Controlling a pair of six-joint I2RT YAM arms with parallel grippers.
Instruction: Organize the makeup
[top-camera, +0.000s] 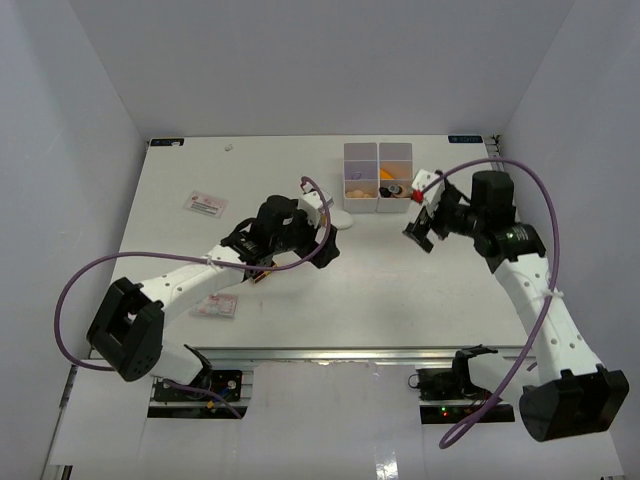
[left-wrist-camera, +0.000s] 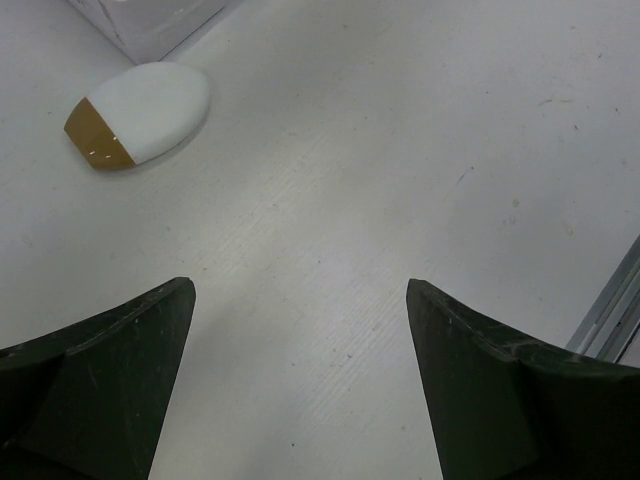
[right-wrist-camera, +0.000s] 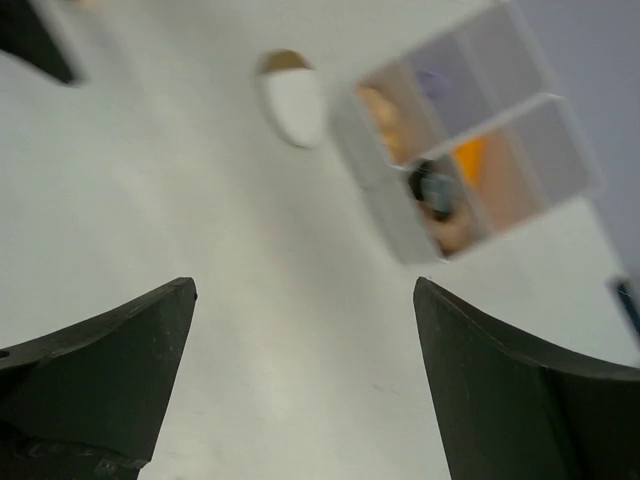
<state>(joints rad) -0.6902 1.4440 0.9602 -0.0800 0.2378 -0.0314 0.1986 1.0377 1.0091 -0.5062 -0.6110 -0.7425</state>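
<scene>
The white oval piece with a brown tip (left-wrist-camera: 140, 112) lies on the table just in front of the white compartment box (top-camera: 378, 150); it also shows as the oval piece (top-camera: 341, 220) and the oval piece (right-wrist-camera: 292, 100). My left gripper (left-wrist-camera: 298, 290) is open over bare table, short of the piece and to its left. The right gripper (right-wrist-camera: 304, 288) is open and empty, hovering near the box (right-wrist-camera: 400, 225). Inside the box lie a tan sponge (right-wrist-camera: 383, 108), an orange item (right-wrist-camera: 466, 160) and a black tube (right-wrist-camera: 432, 188). From above, the left gripper (top-camera: 328, 240) and right gripper (top-camera: 420, 212) flank the box's front.
A small printed card (top-camera: 205, 203) lies at the table's left, and a pinkish packet (top-camera: 215, 306) sits under the left arm. A metal rail (left-wrist-camera: 612, 308) runs along the near table edge. Purple cables loop off both arms.
</scene>
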